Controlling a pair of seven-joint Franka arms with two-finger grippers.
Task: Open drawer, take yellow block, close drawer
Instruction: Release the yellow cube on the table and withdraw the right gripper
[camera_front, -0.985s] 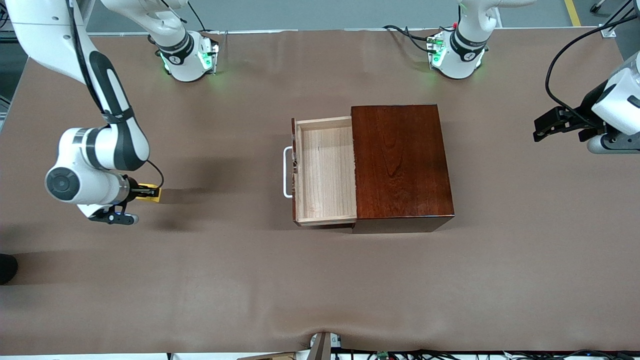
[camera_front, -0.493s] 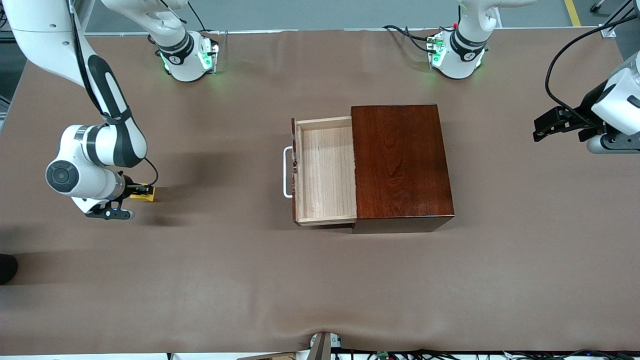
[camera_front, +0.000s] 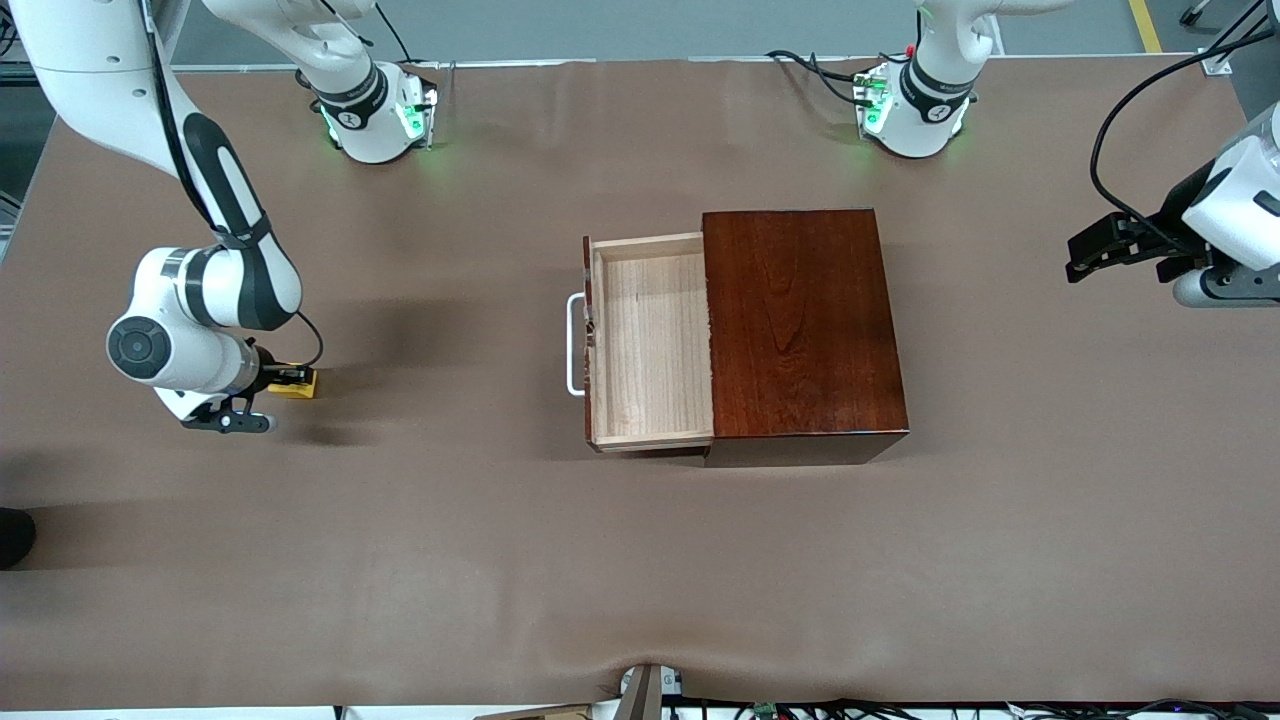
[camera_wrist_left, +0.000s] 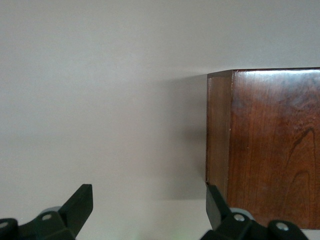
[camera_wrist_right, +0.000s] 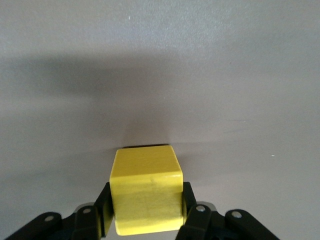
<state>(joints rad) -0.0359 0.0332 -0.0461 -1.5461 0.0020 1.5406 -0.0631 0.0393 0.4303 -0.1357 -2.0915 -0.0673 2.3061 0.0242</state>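
The yellow block (camera_front: 300, 384) sits between the fingers of my right gripper (camera_front: 288, 380), low at the table surface toward the right arm's end; whether it touches the table I cannot tell. In the right wrist view the gripper (camera_wrist_right: 145, 201) is shut on the block (camera_wrist_right: 146, 185). The drawer (camera_front: 650, 340) stands pulled out of the dark reddish-brown box (camera_front: 800, 320), empty, its white handle (camera_front: 575, 345) toward the right arm's end. My left gripper (camera_front: 1088, 254) waits open and empty over the left arm's end; its wrist view shows the gripper (camera_wrist_left: 149, 205) and the box's corner (camera_wrist_left: 270, 145).
The brown table cover (camera_front: 640, 560) spreads around the box. Both arm bases (camera_front: 375, 110) stand along the table edge farthest from the front camera. Cables (camera_front: 820, 75) lie by the left arm's base.
My right gripper with the yellow block shifted slightly toward the right arm's end, then back a little. The drawer and the left arm have not moved.
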